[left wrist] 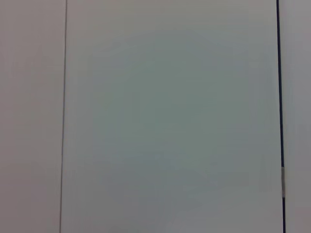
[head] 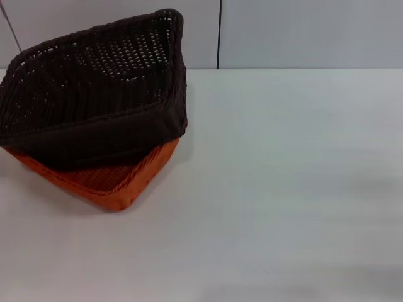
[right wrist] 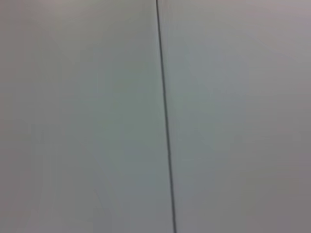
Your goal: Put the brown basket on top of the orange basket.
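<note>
The brown basket [head: 88,94] is in the head view at about ten o'clock, near the far left part of the white surface [head: 283,189]. It sits on the orange basket [head: 107,182], and the two touch. The brown basket is tilted: its far right corner stands high, and its open inside faces toward the camera, so the woven floor and the sloped openwork sides are visible. Its near long side lies low and covers most of the orange one.

Of the orange basket, only the near part shows, as a strip with the braided rim and one corner that points to about six o'clock from the brown basket. This corner rests on the surface. The two baskets are not lined up; the brown one is turned a little against the orange one. I cannot tell how deep the brown basket sits inside the orange one.

From the baskets toward three o'clock there is only the plain surface. Behind it, at twelve o'clock, stands a pale wall [head: 302,31] with a thin dark vertical seam [head: 219,34].

No claw shows in the head view. The left wrist view shows only pale panels [left wrist: 170,116] with thin vertical lines, and the right wrist view shows a pale panel [right wrist: 233,116] with one dark line. So neither claw is in view; the left one is open and the right one part open, but I cannot tell whether they hold something.
</note>
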Tool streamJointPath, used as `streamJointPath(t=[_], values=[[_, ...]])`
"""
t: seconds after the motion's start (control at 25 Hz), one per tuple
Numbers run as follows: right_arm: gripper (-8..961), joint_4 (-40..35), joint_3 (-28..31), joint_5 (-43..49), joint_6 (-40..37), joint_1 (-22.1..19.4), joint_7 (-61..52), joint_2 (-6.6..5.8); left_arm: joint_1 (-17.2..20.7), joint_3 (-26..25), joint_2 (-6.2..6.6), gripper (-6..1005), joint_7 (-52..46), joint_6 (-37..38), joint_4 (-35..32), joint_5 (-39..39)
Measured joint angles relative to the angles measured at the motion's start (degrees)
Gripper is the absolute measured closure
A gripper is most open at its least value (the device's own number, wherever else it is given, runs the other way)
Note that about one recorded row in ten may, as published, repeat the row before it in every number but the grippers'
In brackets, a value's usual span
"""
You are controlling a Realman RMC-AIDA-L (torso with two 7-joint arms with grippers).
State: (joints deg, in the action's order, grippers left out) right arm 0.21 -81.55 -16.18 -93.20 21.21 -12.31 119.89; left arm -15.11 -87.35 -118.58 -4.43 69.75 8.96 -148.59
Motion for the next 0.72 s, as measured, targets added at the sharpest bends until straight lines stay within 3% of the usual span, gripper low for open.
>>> streamJointPath(t=[0.72], values=[[292, 1.91, 1.47, -0.07, -2.92, -1.53, 0.01, 0.00, 0.89, -0.01, -0.16, 259, -0.54, 0.40, -0.05, -0.02]])
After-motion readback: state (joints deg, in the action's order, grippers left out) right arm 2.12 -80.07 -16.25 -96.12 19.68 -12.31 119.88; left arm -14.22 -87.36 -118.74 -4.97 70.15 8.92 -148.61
